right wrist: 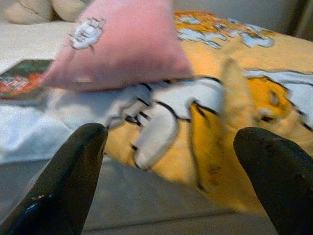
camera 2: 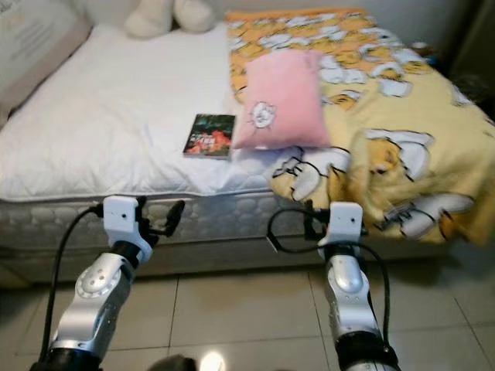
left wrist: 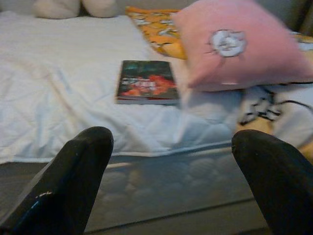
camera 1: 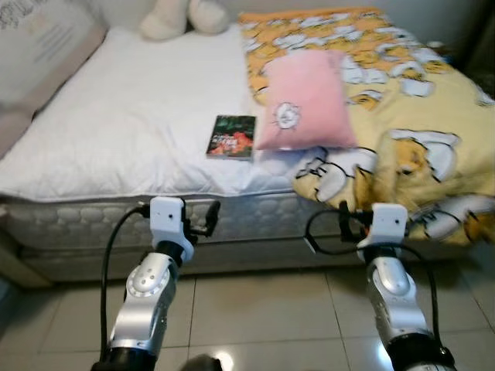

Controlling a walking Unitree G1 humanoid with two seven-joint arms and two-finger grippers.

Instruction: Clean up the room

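A dark book (camera 1: 232, 137) with a red and green cover lies flat on the white bed sheet (camera 1: 131, 124), near the front edge. A pink pillow (camera 1: 304, 100) rests beside it, partly on a crumpled yellow patterned blanket (camera 1: 418, 147) that hangs over the mattress edge. My left gripper (left wrist: 171, 181) is open, held low in front of the mattress side, below the book. My right gripper (right wrist: 173, 181) is open too, in front of the hanging blanket and the pillow. Both fingers (left wrist: 73, 176) of each gripper frame the bed.
A cream plush toy (camera 1: 182, 15) sits at the head of the bed. A beige cushion (camera 1: 39, 46) leans at the far left. The mattress side (camera 1: 247, 220) stands just ahead of both arms. Tiled floor (camera 1: 255, 317) lies beneath them.
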